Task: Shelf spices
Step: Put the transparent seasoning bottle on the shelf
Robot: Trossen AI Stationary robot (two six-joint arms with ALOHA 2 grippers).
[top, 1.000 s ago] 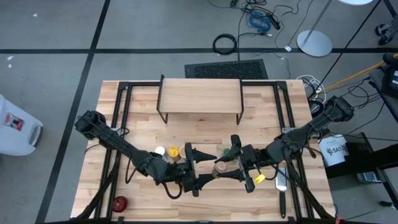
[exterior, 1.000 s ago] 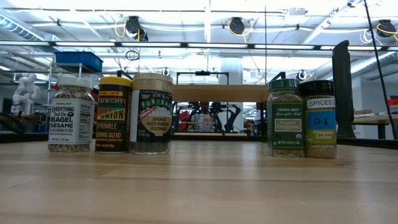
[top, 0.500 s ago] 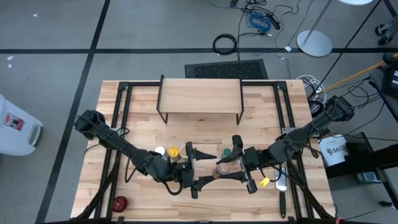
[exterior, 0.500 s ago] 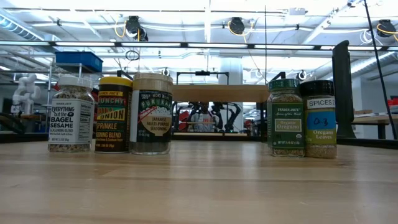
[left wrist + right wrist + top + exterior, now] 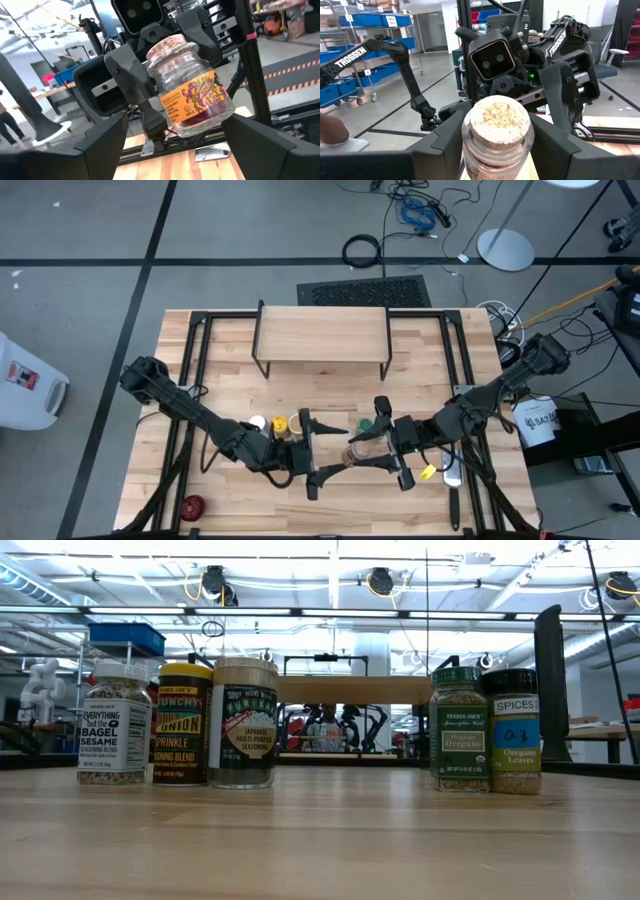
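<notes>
Mid-table, the right gripper (image 5: 365, 455) has its fingers clamped on a clear glass jar (image 5: 192, 102) with a speckled tan lid and orange label, lying tilted, lid towards the right arm. The left gripper (image 5: 318, 455) faces it, fingers spread wide either side. Five cylindrical spices (image 5: 243, 723) stand upright on the pale wood table (image 5: 225, 360). The plank-topped shelf (image 5: 322, 335) waits at the far edge.
</notes>
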